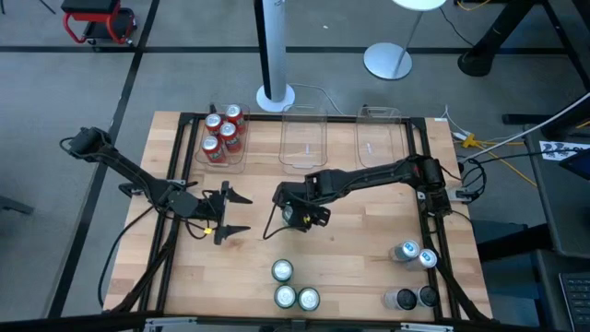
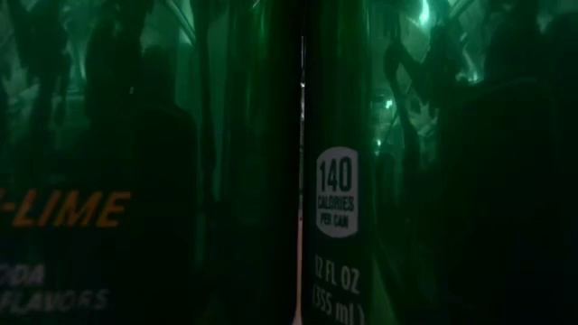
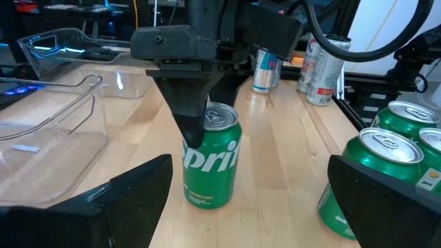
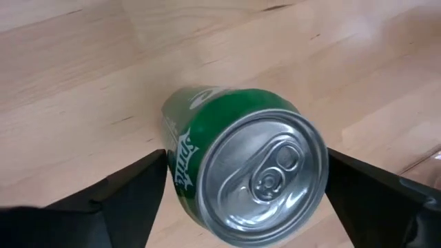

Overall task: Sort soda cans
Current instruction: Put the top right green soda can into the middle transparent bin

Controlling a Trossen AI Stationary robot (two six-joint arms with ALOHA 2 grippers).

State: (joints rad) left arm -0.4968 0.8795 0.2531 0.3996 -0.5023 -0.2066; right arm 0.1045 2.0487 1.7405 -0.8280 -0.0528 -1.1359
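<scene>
A green soda can (image 4: 234, 165) stands upright on its base at the table's middle (image 3: 210, 155). My right gripper (image 1: 300, 214) reaches down over it, open, one finger on either side of the can (image 4: 247, 155). My left gripper (image 1: 226, 214) hangs open to the can's left, level, with nothing between its fingers (image 3: 249, 186). Three more green cans (image 1: 290, 288) stand near the front edge. Several red cans (image 1: 223, 132) stand in the far left clear bin (image 1: 241, 161). Silver and dark cans (image 1: 415, 275) stand at the near right. My right gripper's fingers (image 4: 138, 196) come from above, slanting down, and stand close beside the green can's two sides (image 4: 172, 148) near its top. Whether they touch it, I cannot tell. The can rests upright on the table.
Two clear bins (image 1: 304, 143) (image 1: 383, 138) with nothing in them stand along the far edge, right of the bin with the red cans. Green cans (image 2: 334, 181) right before the lens fill the low view. Bare wood lies between the middle can and the front cans.
</scene>
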